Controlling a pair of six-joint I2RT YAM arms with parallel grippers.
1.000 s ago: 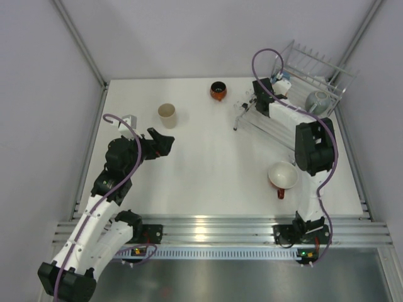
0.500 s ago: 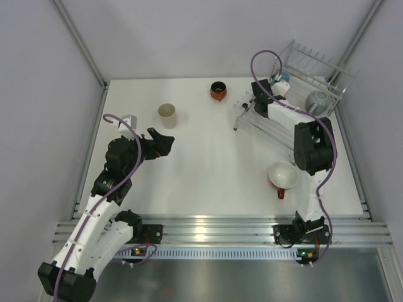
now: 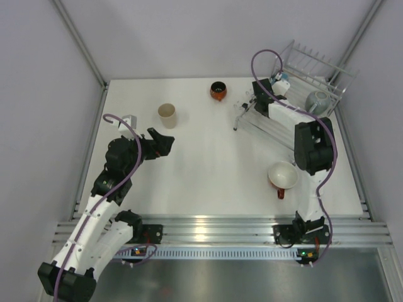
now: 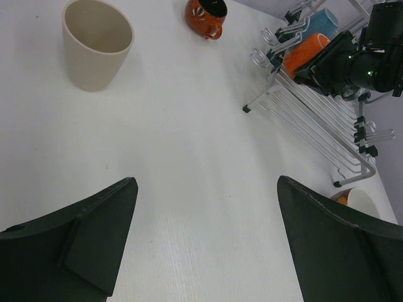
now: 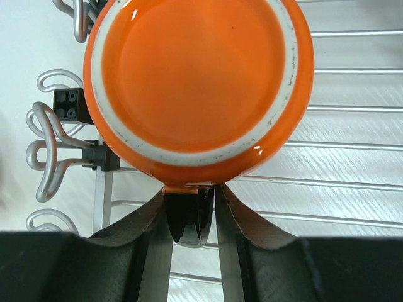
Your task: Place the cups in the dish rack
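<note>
Two tools are in view. The left tool (image 4: 206, 189) stands fully open above the white desk (image 3: 208, 157) and holds nothing. The right tool (image 5: 189, 192) reaches into the silvery wire dish rack (image 3: 315, 63). Its fingers (image 5: 157, 220) flank the dark handle of the glossy orange cup (image 5: 195, 82), which rests on the rack wires with its base toward the wrist camera; we cannot tell whether they clamp it. We also find the grey mug (image 3: 318, 100) and the light blue cup (image 4: 324, 22) in the rack. The beige handleless tumbler (image 3: 167, 115), the dark-and-orange mug (image 3: 218, 90) and the red mug with white interior (image 3: 283, 176) stand on the desk.
</note>
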